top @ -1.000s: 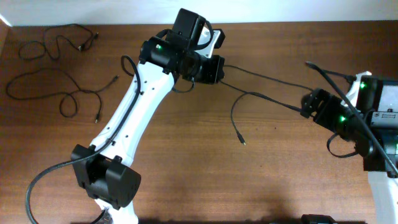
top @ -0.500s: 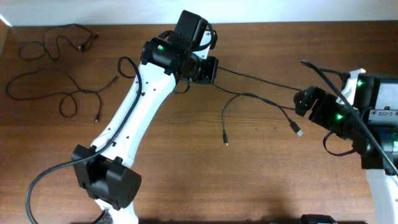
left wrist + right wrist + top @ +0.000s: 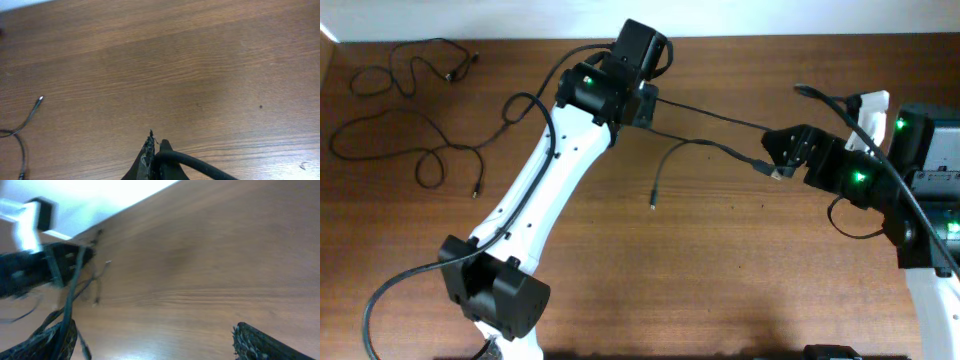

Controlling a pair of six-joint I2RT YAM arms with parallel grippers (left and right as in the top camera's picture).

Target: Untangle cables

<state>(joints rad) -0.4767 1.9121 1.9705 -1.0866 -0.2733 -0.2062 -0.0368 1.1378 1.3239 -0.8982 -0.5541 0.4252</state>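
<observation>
While the left gripper (image 3: pixel 650 103) pinches shut, apparently on a cable (image 3: pixel 715 116) stretched over the table (image 3: pixel 720 270), the right gripper (image 3: pixel 775 160) gapes wide beside it; more cables (image 3: pixel 440 147) lie far left.

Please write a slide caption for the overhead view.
The left gripper pinches a cable stretched toward the open right gripper; two other cables lie separate at far left.
</observation>
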